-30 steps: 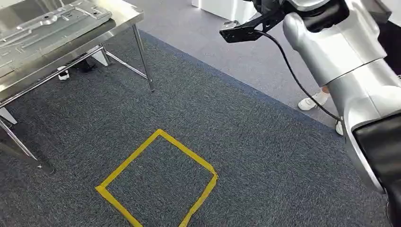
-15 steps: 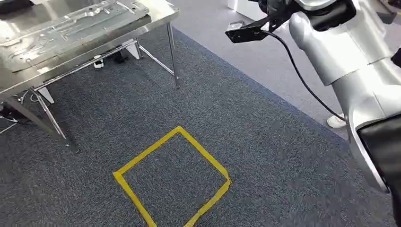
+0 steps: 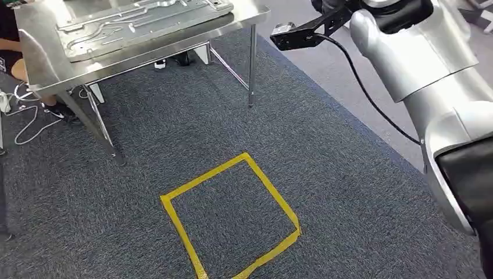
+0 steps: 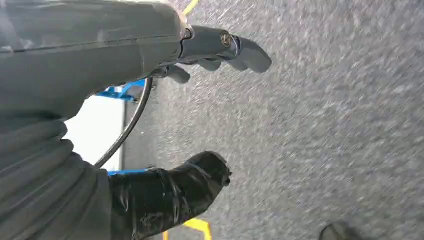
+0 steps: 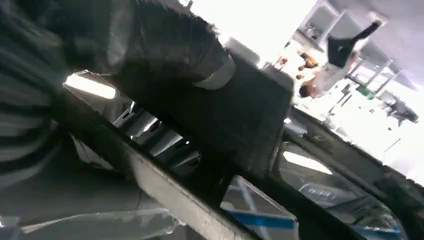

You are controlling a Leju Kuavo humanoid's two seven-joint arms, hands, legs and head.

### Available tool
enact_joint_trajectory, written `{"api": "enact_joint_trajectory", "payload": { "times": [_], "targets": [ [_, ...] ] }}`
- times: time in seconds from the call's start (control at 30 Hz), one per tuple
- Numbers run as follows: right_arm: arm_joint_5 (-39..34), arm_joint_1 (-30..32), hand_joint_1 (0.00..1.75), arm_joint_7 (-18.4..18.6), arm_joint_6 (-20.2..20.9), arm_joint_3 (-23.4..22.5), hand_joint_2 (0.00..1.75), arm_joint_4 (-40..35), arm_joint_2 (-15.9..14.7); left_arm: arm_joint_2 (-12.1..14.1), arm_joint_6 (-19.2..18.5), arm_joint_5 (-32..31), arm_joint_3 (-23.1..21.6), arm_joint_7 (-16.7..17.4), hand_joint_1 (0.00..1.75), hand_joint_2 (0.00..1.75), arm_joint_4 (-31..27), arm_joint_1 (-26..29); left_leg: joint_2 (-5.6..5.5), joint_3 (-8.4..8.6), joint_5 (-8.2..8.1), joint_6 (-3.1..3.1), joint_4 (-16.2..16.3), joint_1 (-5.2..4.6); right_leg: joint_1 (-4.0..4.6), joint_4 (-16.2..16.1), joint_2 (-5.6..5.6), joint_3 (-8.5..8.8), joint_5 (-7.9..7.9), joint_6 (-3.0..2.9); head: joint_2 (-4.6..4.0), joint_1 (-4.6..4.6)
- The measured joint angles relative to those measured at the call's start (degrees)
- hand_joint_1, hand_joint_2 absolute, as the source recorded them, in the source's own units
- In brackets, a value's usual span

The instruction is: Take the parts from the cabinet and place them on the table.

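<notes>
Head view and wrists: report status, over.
Left hand open, over carpet. Right hand grips dark metal part. Table ahead, stamped panel on it. Yellow tape square on floor.

Open carpet (image 3: 325,174) w/ tape square (image 3: 229,218), table legs (image 3: 252,67) ahead-left

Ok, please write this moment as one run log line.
left robot hand: open, over carpet | right robot hand: grip unclear | table: holds metal part
</notes>
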Motion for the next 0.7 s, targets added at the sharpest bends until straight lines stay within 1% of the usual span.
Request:
{"api": "enact_joint_trajectory", "payload": {
  "times": [0.03, 0.07, 0.1, 0.13, 0.17, 0.2, 0.23, 0.27, 0.3, 0.33, 0.37, 0.4, 0.43, 0.47, 0.5, 0.53, 0.57, 0.6, 0.63, 0.67, 0.7],
  "targets": [
    [-0.04, 0.01, 1.75, 0.0, -0.07, -0.02, 1.75, 0.02, -0.19, 0.0, 0.0, -0.04, -0.04, 0.17, 0.0, 1.75, -0.26, -0.16, -0.45, 0.0, 0.01, 0.4, 0.0, -0.02, -0.03, 3.93, 1.39, -1.93, -2.13, -0.07, 0.0, 0.02],
    [-0.13, 0.17, 1.75, 0.0, -0.09, -0.02, 1.75, 0.11, -0.37, -0.02, 0.02, -0.09, -0.09, 0.37, 0.0, 1.75, -0.44, -0.19, -1.14, 0.02, -0.03, 0.5, 0.01, -0.08, 0.11, 9.01, 2.0, -4.49, -4.29, -0.04, 0.0, 0.02],
    [-0.15, 0.47, 1.75, 0.0, -0.09, 0.0, 1.75, 0.24, -0.52, -0.02, 0.02, -0.13, -0.17, 0.48, 0.0, 1.75, -0.48, -0.17, -1.95, 0.01, -0.06, 0.57, 0.03, -0.19, 0.2, 13.46, 2.21, -6.93, -5.63, -0.02, 0.0, 0.02],
    [-0.18, 0.8, 1.75, 0.0, -0.09, 0.0, 1.75, 0.44, -0.59, -0.04, 0.02, -0.13, -0.24, 0.54, 0.0, 1.75, -0.52, -0.1, -2.73, 0.02, -0.06, 0.58, 0.09, -0.31, 0.22, 15.77, 2.26, -8.53, -5.64, -0.09, 0.0, 0.02],
    [-0.22, 1.08, 1.75, 0.0, -0.09, 0.0, 1.75, 0.55, -0.63, -0.07, 0.02, -0.13, -0.28, 0.61, 0.0, 1.75, -0.52, -0.09, -3.52, 0.03, -0.06, 0.58, 0.13, -0.37, 0.23, 15.14, 2.3, -8.71, -4.3, -0.29, 0.0, 0.02],
    [-0.29, 1.16, 1.75, 0.0, -0.09, 0.0, 1.75, 0.61, -0.63, -0.15, 0.02, -0.15, -0.33, 0.68, 0.0, 1.75, -0.52, -0.09, -4.39, 0.05, -0.06, 0.57, 0.24, -0.42, 0.25, 11.72, 2.45, -7.56, -1.62, -0.63, 0.0, 0.02],
    [-0.39, 1.1, 1.75, 0.0, -0.09, -0.02, 1.75, 0.63, -0.63, -0.24, 0.02, -0.18, -0.35, 0.81, 0.0, 1.75, -0.55, -0.1, -5.17, 0.09, -0.08, 0.55, 0.32, -0.45, 0.27, 6.97, 2.91, -5.6, 1.19, -1.0, 0.0, 0.02],
    [-0.46, 0.97, 1.75, 0.02, -0.09, -0.02, 1.75, 0.63, -0.72, -0.35, 0.02, -0.2, -0.39, 0.85, 0.0, 1.75, -0.61, -0.14, -5.76, 0.11, -0.11, 0.51, 0.41, -0.45, 0.32, 1.89, 4.23, -3.41, 3.81, -1.4, 0.0, 0.02],
    [-0.57, 0.96, 1.75, 0.07, -0.07, -0.02, 1.75, 0.7, -0.85, -0.61, 0.02, -0.2, -0.39, 0.87, 0.0, 1.75, -0.72, -0.13, -6.0, -0.06, -0.17, 0.39, 0.45, -0.45, 0.36, -0.99, 6.27, -2.29, 3.96, -1.82, 0.0, 0.02],
    [-0.68, 0.86, 1.75, 0.02, 0.0, 0.0, 1.75, 0.7, -0.83, -0.63, 0.02, -0.22, -0.44, 0.9, 0.0, 1.75, -0.94, -0.22, -6.63, -0.26, -0.21, 0.2, 0.79, -0.56, 0.24, -2.18, 6.18, -1.93, 3.85, -1.71, 0.0, 0.0],
    [-0.81, 0.97, 1.75, 0.0, 0.02, 0.0, 1.75, 0.72, -0.83, -0.63, 0.02, -0.22, -0.46, 0.92, 0.0, 1.75, -1.05, -0.01, -7.06, -0.4, -0.04, -0.17, 0.56, -0.15, 0.72, -2.08, 5.66, -1.81, 3.81, -1.79, 0.0, 0.02],
    [-0.96, 0.99, 1.75, 0.0, 0.0, 0.0, 1.75, 0.79, -0.9, -0.63, 0.0, -0.22, -0.46, 0.92, 0.0, 1.75, -1.09, 0.12, -7.48, -0.41, -0.05, -0.59, 0.28, 0.0, 0.81, -2.02, 5.44, -1.76, 3.67, -2.04, 0.0, 0.02],
    [-1.07, 0.91, 1.75, -0.04, 0.08, 0.0, 1.75, 0.76, -0.9, -0.77, -0.02, -0.22, -0.46, 0.92, 0.0, 1.75, -1.25, 0.34, -8.05, -0.39, 0.13, -1.0, 0.02, 0.03, 0.79, -2.42, 4.84, -1.1, 3.88, -2.28, 0.0, 0.02],
    [-1.16, 0.88, 1.75, -0.18, 0.13, -0.02, 1.75, 0.72, -0.9, -0.74, -0.02, -0.22, -0.46, 0.92, 0.0, 1.75, -1.6, 0.37, -7.55, -0.61, -0.17, -1.07, 0.41, -0.12, -0.05, -3.54, 4.18, -0.59, 4.45, -2.46, 0.0, -0.02],
    [-1.14, 0.89, 1.75, -0.09, 0.15, 0.0, 1.75, 0.72, -0.87, -0.77, -0.02, -0.24, -0.46, 0.85, 0.0, 1.75, -1.7, 0.32, -4.49, -0.91, -1.2, -1.31, 1.64, -0.51, 0.19, -4.06, 3.85, -0.04, 4.58, -2.62, 0.0, 0.0],
    [-1.05, 0.64, 1.75, 0.09, 0.17, -0.02, 1.75, 0.74, -0.98, -0.81, -0.04, -0.28, -0.46, 0.79, 0.0, 1.75, -1.75, 0.32, -2.54, -2.22, -3.14, -1.68, 4.62, -0.41, 0.22, -4.22, 3.31, 0.15, 4.63, -3.06, 0.0, -0.07],
    [-0.92, 0.46, 1.75, 0.13, 0.2, -0.02, 1.75, 0.76, -1.22, -0.83, -0.09, -0.31, -0.52, 0.65, 0.0, 1.75, -1.79, 0.2, -1.48, -4.25, -5.38, -2.02, 9.02, -0.19, 0.33, -4.21, 2.98, 0.14, 4.6, -3.07, 0.0, -0.04],
    [-0.83, 0.47, 1.75, 0.13, 0.22, 0.0, 1.75, 0.74, -1.27, -0.87, -0.09, -0.31, -0.55, 0.63, 0.0, 1.75, -1.79, 0.21, -1.0, -6.44, -7.39, -2.33, 13.75, 0.07, 0.35, -4.2, 2.51, 0.16, 4.52, -3.14, 0.0, -0.04],
    [-0.79, 0.5, 1.75, 0.13, 0.24, 0.0, 1.75, 0.74, -1.29, -0.94, -0.09, -0.33, -0.59, 0.63, 0.0, 1.75, -1.79, 0.19, -0.81, -7.81, -8.19, -2.6, 16.56, 0.29, 0.32, -4.18, 2.27, 0.14, 4.47, -3.1, 0.0, -0.04],
    [-0.77, 0.62, 1.75, 0.13, 0.3, 0.0, 1.75, 0.74, -1.29, -0.94, -0.09, -0.48, -0.66, 0.59, 0.0, 1.75, -1.81, 0.2, -0.63, -8.01, -7.64, -2.91, 16.99, 0.59, 0.25, -4.14, 2.12, 0.17, 4.41, -2.99, 0.0, -0.04],
    [-0.79, 0.75, 1.75, 0.11, 0.35, 0.0, 1.75, 0.74, -1.31, -0.92, -0.09, -0.63, -0.83, 0.55, 0.0, 1.75, -1.84, 0.21, -0.56, -6.83, -6.04, -3.12, 14.71, 0.8, 0.15, -4.03, 2.0, 0.18, 4.32, -2.86, 0.0, -0.04]
  ]
}}
